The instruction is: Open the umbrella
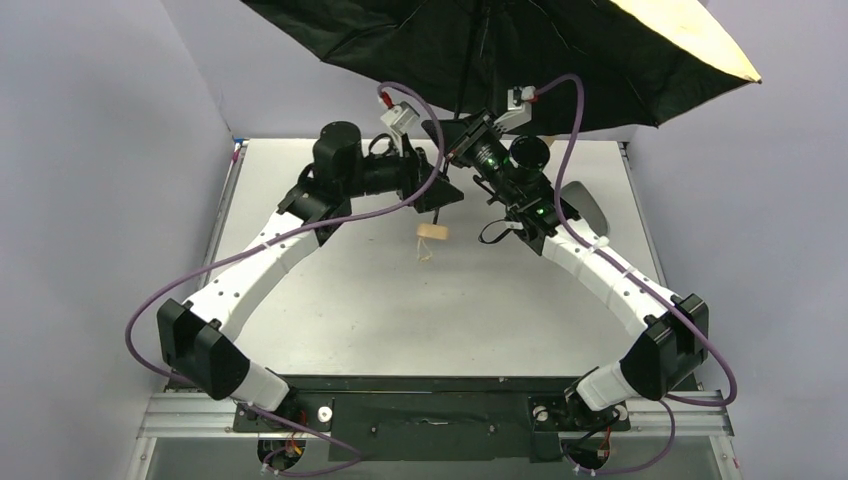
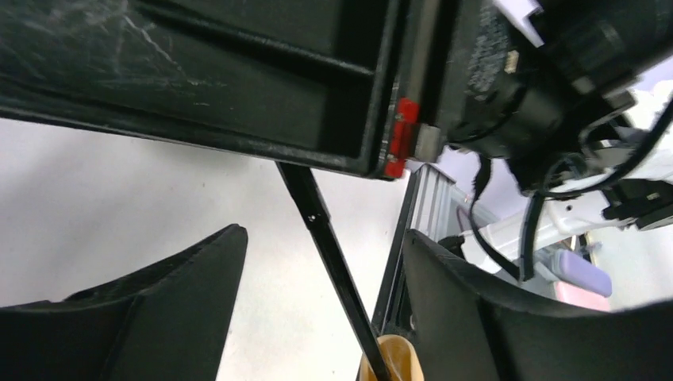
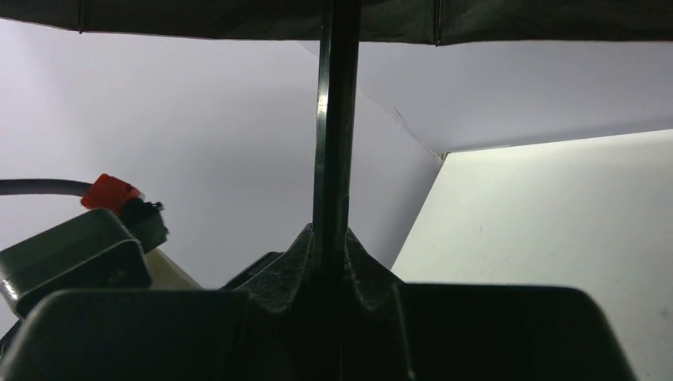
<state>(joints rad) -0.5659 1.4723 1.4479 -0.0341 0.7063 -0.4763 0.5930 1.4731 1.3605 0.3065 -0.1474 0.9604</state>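
The umbrella is spread overhead, its black underside facing me and a tan edge showing at the right. Its thin black shaft runs down to my right gripper, which is shut on it; in the right wrist view the fingers clamp the shaft under the canopy. The small tan handle hangs below. My left gripper is open. In its wrist view the shaft passes between the gripper's spread fingers without touching them, with the handle at the bottom.
A grey rounded object lies on the white table at the right, behind the right arm. Purple cables loop off both arms. Pale walls close in the back and sides. The right gripper's black body fills the top of the left wrist view.
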